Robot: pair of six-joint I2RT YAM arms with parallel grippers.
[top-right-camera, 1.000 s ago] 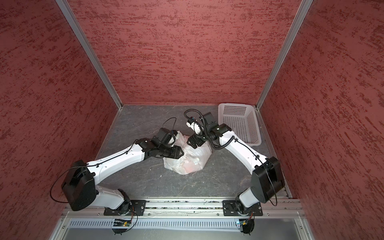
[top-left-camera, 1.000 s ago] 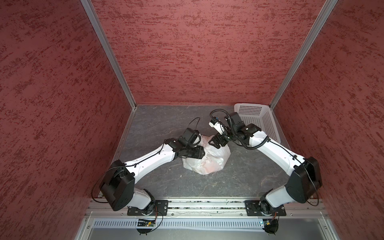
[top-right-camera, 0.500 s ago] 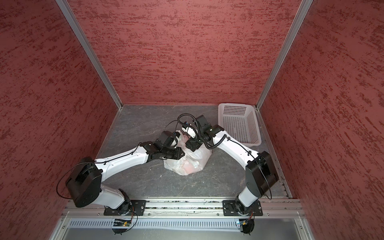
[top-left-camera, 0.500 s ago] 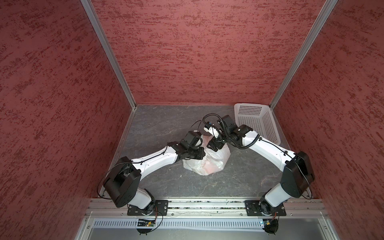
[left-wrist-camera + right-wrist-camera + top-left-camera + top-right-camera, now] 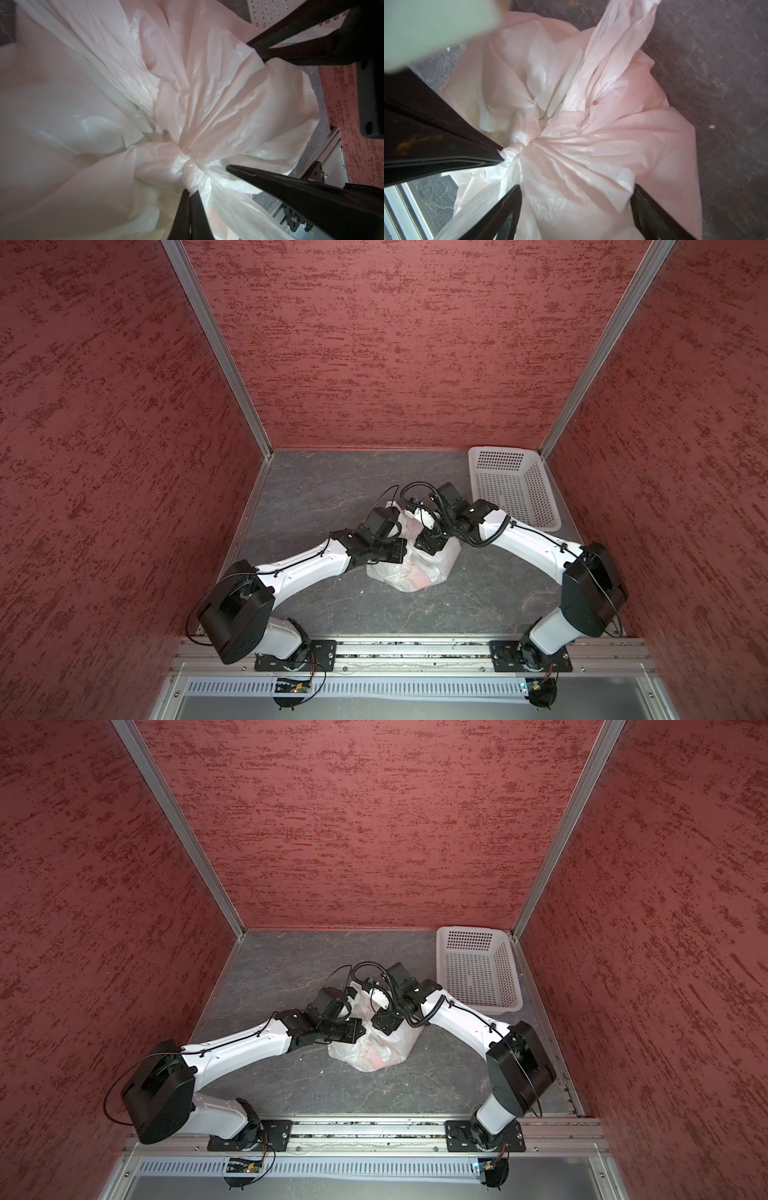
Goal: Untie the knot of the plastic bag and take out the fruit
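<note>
Reaching in from the near edge of the desk (image 5: 332,614), the left end effector (image 5: 190,193) has just finished closing. A second ago its jaws stood about half apart; now they are pressed together on the twisted plastic at the edge of the knot (image 5: 182,164). The knot tops the plastic bag (image 5: 415,572), which lies near the middle of the desk, still tied.

On the knot's farther side the right end effector (image 5: 576,187) has swung in from the right and come down over the bag. Its jaws are wide, straddling the gathered plastic without pinching it, and have only begun to narrow.

So one anchor looks set and the second grip is not yet made; the pull that would loosen the knot is, I judge, still to come. The fruit (image 5: 419,580) shows only as a reddish blur through the bag. The white basket (image 5: 505,449) sits empty at the far right corner.
</note>
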